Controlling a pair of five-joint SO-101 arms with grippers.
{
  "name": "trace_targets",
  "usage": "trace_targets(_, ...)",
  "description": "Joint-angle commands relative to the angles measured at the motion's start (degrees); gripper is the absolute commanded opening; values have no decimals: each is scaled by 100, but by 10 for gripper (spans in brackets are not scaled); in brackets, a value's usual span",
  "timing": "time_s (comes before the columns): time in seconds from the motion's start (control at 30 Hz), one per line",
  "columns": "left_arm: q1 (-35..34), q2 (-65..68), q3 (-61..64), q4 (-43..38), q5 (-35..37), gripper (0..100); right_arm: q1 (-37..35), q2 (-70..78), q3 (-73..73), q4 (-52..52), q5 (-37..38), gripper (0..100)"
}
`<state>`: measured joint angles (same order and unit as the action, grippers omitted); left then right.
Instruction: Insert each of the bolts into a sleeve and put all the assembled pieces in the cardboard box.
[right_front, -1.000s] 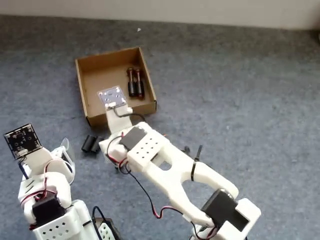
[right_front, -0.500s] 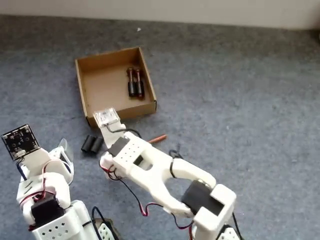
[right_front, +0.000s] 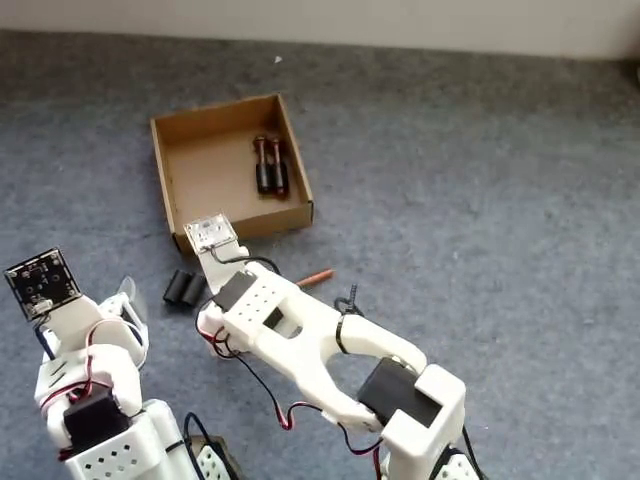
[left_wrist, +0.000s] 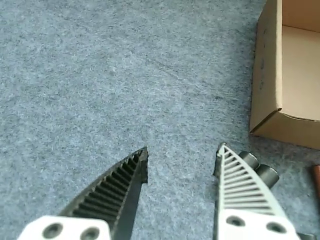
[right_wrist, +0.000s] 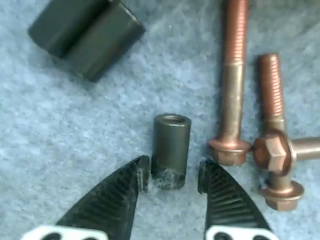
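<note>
A single dark sleeve (right_wrist: 171, 150) lies on the carpet, its near end between the fingertips of my open right gripper (right_wrist: 172, 174). Beside it lie three copper bolts (right_wrist: 232, 80), and a pair of sleeves (right_wrist: 85, 37) rests a little farther off. From above, this arm (right_front: 270, 310) hangs just in front of the cardboard box (right_front: 175, 150), which holds two assembled pieces (right_front: 270, 165). The sleeve pair (right_front: 183, 288) and one bolt (right_front: 315, 277) show beside the arm. My left gripper (left_wrist: 182, 155) is open over bare carpet, near the sleeve pair (left_wrist: 257, 167) and the box's corner (left_wrist: 270, 100).
Grey carpet covers the whole floor, with wide free room to the right of the box. The left arm (right_front: 80, 340) stands at the near left corner. Cables trail from the right arm's wrist.
The right arm has drawn back from over the box and come down to the carpet in front of it. The left arm has barely shifted.
</note>
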<state>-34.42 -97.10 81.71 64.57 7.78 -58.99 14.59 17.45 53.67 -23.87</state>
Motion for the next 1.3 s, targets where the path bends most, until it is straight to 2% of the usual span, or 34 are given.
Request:
trace_targets(0.0,-40,-48,-40,-123,70,234,66,31,-154,-136,264,90)
trace_targets(0.1,-40,-48,-22,-123,70,234,75,-66,-145,-84,598,0)
trace_targets(0.23,-22,-48,-4,-123,70,234,84,-725,-145,567,651,5)
trace_targets(0.43,-57,-48,-57,-123,53,234,92,-2659,233,1323,967,5)
trace_targets(0.6,-13,-48,-163,-123,0,235,699,-4277,1288,1226,1020,5)
trace_targets(0.67,13,-40,-277,-123,-360,235,1077,-4804,1719,1218,1020,5)
trace_targets(0.73,312,13,-391,-105,-615,235,1429,-5262,2123,1218,1020,5)
trace_targets(0.9,1657,31,-444,-79,-1301,234,2316,-6132,2993,1218,1020,5)
trace_targets(1.03,2431,40,-567,220,-1785,234,3090,-6624,3609,831,1002,5)
trace_targets(1.13,2695,365,-1059,668,-2180,234,3565,-6826,4110,312,1002,5)
trace_targets(1.27,2730,1560,-2062,1099,-2857,234,3864,-6888,4725,-453,976,5)
